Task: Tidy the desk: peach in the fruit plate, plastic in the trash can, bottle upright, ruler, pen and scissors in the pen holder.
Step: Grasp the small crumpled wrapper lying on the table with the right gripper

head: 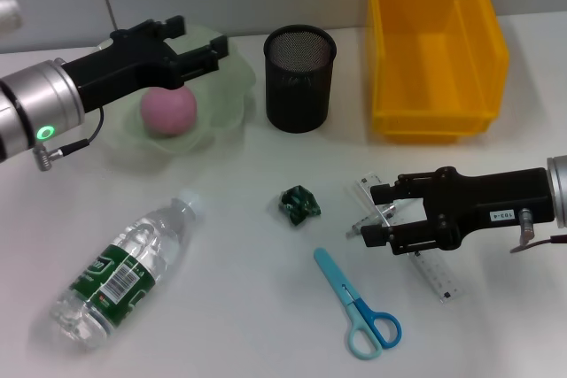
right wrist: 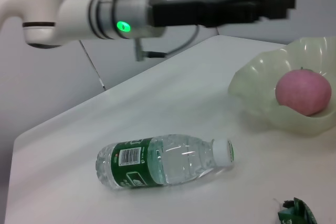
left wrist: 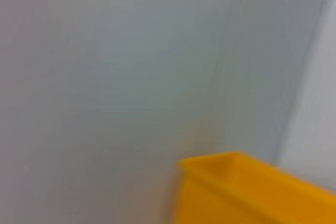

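**A:** so where's it at? Big yellow bin (head: 436, 46) sits at the desk's back right corner, hard plastic, nothing in it. Mesh pen holder (head: 300, 77) at the back middle, also bare. Clear bottle (head: 124, 273) lying on its side near the front left corner. Peach (head: 168, 111) is already in the wavy glassy green fruit plate (head: 232, 95), back left.

**B:** yeah, left gripper (head: 205, 52) hangs over that plate holding nothing, jaws wide apart. Right gripper (head: 374, 215) is parted low over the see-through ruler (head: 434, 277) near the right edge, nothing gripped yet I'd say. Thin flat plastic, so pinch the long edges squarely. Blue scissors (head: 359, 307) and crumpled green plastic (head: 299, 204) wait mid-desk.
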`<state>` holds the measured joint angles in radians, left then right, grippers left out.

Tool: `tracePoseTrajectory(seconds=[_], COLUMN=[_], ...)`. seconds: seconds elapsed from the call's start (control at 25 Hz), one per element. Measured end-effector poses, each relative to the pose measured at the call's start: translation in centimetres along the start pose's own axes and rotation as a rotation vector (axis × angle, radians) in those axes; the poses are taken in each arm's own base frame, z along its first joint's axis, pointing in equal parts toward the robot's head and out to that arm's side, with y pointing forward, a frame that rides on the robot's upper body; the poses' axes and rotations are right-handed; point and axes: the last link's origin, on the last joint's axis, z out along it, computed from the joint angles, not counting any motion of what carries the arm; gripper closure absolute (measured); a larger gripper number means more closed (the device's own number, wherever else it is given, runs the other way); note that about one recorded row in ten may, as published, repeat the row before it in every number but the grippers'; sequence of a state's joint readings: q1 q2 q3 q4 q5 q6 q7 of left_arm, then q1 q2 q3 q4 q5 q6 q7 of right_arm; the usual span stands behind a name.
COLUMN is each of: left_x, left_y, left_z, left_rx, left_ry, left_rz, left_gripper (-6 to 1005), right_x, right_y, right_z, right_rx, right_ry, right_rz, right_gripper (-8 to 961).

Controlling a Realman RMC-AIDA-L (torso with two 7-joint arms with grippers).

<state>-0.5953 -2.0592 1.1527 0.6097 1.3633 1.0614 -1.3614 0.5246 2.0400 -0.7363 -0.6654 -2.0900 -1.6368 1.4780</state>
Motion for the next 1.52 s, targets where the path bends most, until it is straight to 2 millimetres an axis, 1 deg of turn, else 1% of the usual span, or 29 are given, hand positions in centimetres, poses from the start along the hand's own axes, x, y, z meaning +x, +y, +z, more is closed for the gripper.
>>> tracePoseTrajectory(seconds=[0.04,0.12,0.2,0.24,0.36,0.4,0.56,0.6,0.64,0.68,0.76,0.8,0.84,0.96,1.0,1.04,1.16,1.2,1.24,1.36,1.4,1.44,1.52], left_x=[0.0,0.4,0.0,0.0,-0.8,-1.6,-1.9,-3.0,-3.0,-3.4,-3.4,-4.5,-4.7,-5.0,-5.2,-5.2,-5.3,-5.6,-5.6,-5.6,-5.5,-5.5,-5.5], left_y=[0.0,1.1,2.3,2.3,3.3,4.0,4.3,5.2,5.2,5.4,5.4,6.1,6.1,6.1,6.1,6.1,6.1,6.0,6.0,5.9,5.9,5.9,5.9], left_z=[0.0,-1.2,-2.8,-2.8,-4.2,-4.9,-5.1,-5.8,-5.8,-6.0,-6.0,-6.6,-6.7,-6.9,-7.1,-7.1,-7.2,-7.2,-7.2,-7.2,-7.1,-7.1,-7.0], left_rx=[0.000,-0.087,-0.171,-0.171,-0.233,-0.280,-0.300,-0.359,-0.359,-0.377,-0.377,-0.402,-0.401,-0.399,-0.396,-0.395,-0.393,-0.383,-0.383,-0.375,-0.374,-0.374,-0.375], left_ry=[0.000,0.007,-0.021,-0.021,-0.070,-0.112,-0.130,-0.184,-0.184,-0.203,-0.203,-0.230,-0.233,-0.240,-0.245,-0.246,-0.248,-0.252,-0.252,-0.252,-0.250,-0.250,-0.249], left_rz=[0.000,-0.002,-0.004,-0.004,-0.007,-0.008,-0.010,-0.017,-0.017,-0.023,-0.023,-0.029,-0.030,-0.032,-0.036,-0.037,-0.035,-0.023,-0.023,-0.017,-0.016,-0.016,-0.015], left_gripper=[197,197,197,197,197,197,197,197,197,197,197,197,197,197,197,197,198,198,198,198,198,198,198], right_x=[0.0,0.0,0.0,0.0,-0.1,-0.3,-0.8,-0.9,-1.2,-1.5,-2.2,-3.3,-3.3,-5.3,-6.8,-6.8,-8.8,-9.8,-9.8,-11.0,-11.5,-11.5,-11.4], right_y=[0.0,0.0,0.0,0.0,-0.1,-0.1,-0.2,-0.3,-0.3,-0.4,-0.6,-0.8,-0.8,-1.3,-1.7,-1.7,-2.2,-2.5,-2.5,-2.6,-2.4,-2.4,-2.3], right_z=[0.0,0.0,0.0,0.0,-0.1,-0.1,0.1,0.1,0.1,0.0,-0.2,-0.3,-0.3,-0.2,0.3,0.3,1.5,2.4,2.4,3.5,4.5,4.5,5.4], right_rx=[0.000,0.000,0.001,0.001,0.005,0.007,0.002,0.001,0.001,0.003,0.009,0.019,0.019,0.048,0.073,0.073,0.116,0.144,0.144,0.153,0.146,0.146,0.144], right_ry=[0.000,0.000,0.000,0.000,-0.004,-0.007,-0.005,-0.002,0.002,0.005,0.013,0.034,0.034,0.100,0.166,0.166,0.268,0.333,0.333,0.397,0.438,0.438,0.472], right_rz=[0.000,0.000,-0.002,-0.002,-0.005,-0.009,-0.019,-0.019,-0.021,-0.025,-0.030,-0.028,-0.028,-0.013,0.005,0.005,0.008,-0.005,-0.005,-0.048,-0.083,-0.083,-0.107], right_gripper=[239,240,240,241,242,242,244,244,244,245,246,246,246,247,248,248,249,250,250,251,251,252,253])
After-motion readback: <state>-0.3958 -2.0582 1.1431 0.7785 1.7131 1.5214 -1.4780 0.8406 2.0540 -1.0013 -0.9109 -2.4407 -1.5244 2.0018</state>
